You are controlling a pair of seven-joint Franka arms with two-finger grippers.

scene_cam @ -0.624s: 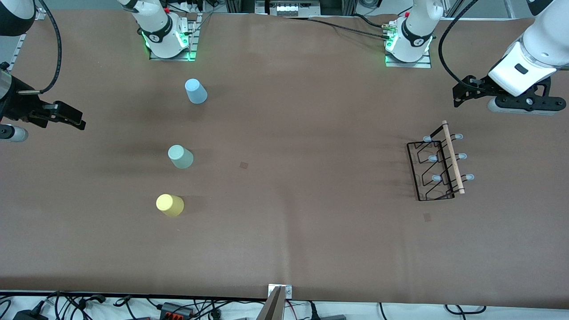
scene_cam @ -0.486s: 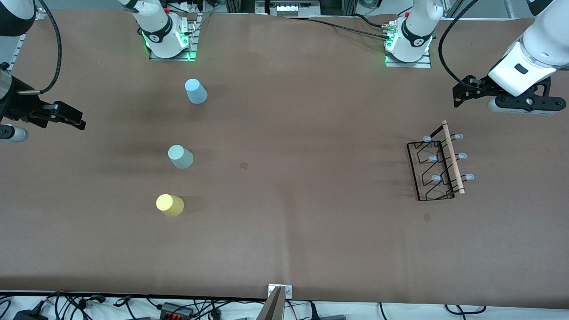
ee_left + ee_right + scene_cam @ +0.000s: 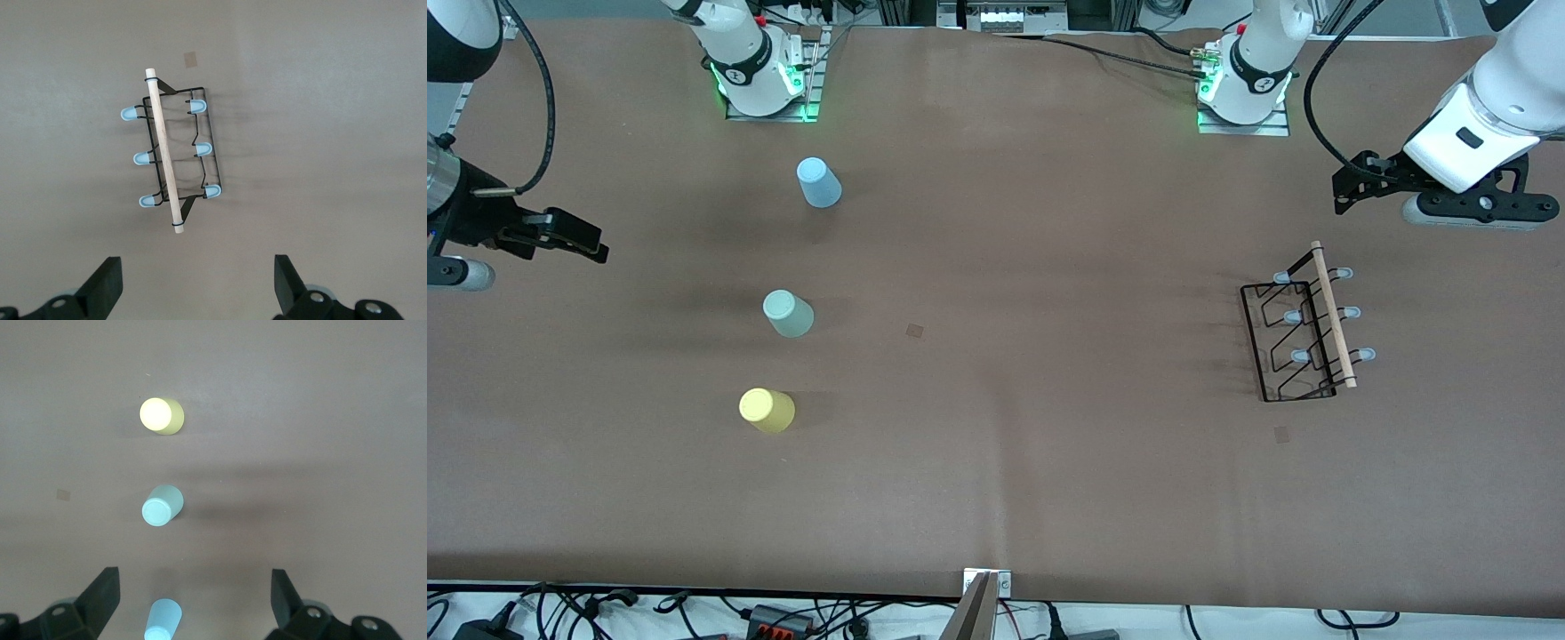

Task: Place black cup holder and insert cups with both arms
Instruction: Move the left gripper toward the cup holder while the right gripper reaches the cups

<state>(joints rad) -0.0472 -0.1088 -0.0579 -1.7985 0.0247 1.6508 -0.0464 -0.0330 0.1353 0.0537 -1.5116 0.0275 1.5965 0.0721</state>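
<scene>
Right gripper: shifted slightly toward the middle of the table and a touch lower in the front view compared with half a second ago; fingers spread wide and holding nothing, as the right wrist view shows, with the blue cup partly in view between the finger tips. It hangs over the right arm's end of the table, well apart from the cups. This small drift is too slight to read as the start of an approach to the cups; no grasp has begun. Left gripper: unchanged from the earlier pictures, waiting above the table near the left arm's base, fingers wide apart and empty. Cup holder: unmoved, standing on the table toward the left arm's end, wooden rod on top, six pale pegs bare; it lies nearer to the front camera than the spot under the left gripper, and nothing touches it. Blue cup, mint cup, yellow cup: unmoved, set in a loose row toward the right arm's end, blue farthest from the front camera, yellow nearest, each well apart from the next and all far from the holder. Each seems to be mouth-down, though the rims cannot be made out for certain. Task standing, as judged: nothing placed, nothing inserted. Hidden or cut off: the right arm is largely out of the front view's edge; the blue cup is partly cut by the right wrist view's edge; the holder's feet and its contact with the table are too thin to read.
</scene>
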